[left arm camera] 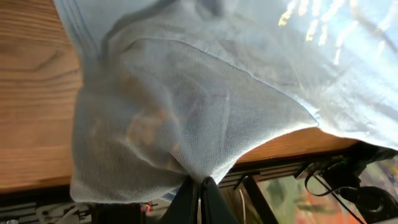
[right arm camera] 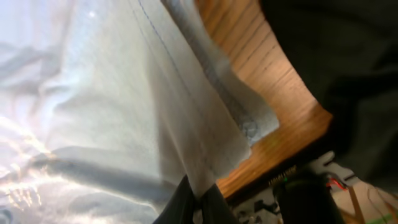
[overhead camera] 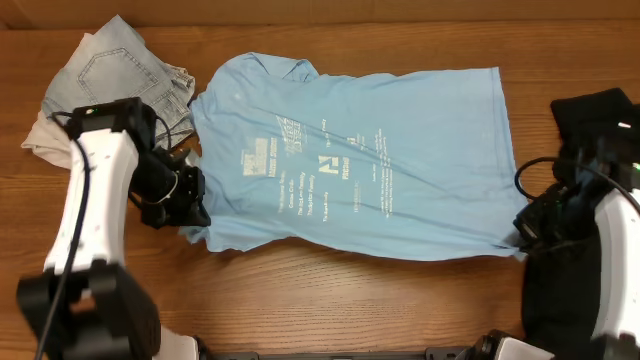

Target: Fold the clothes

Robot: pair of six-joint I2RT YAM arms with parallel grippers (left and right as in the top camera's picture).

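Observation:
The sky-blue T-shirt (overhead camera: 350,150) with white lettering is spread across the middle of the table, its near edge lifted by both grippers, neck to the left. My left gripper (overhead camera: 190,212) is shut on its near-left corner; the left wrist view shows the cloth (left arm camera: 186,106) pinched between the fingers (left arm camera: 199,186). My right gripper (overhead camera: 522,232) is shut on its near-right hem corner; the right wrist view shows the fabric (right arm camera: 124,93) pinched between the fingers (right arm camera: 199,196). Pale denim shorts (overhead camera: 120,70) lie on beige cloth (overhead camera: 40,135) at the far left. A black garment (overhead camera: 595,115) lies at the right.
The wooden table (overhead camera: 330,290) shows bare along its near edge below the shirt. The black garment also shows in the right wrist view (right arm camera: 348,56), close beside the shirt's hem.

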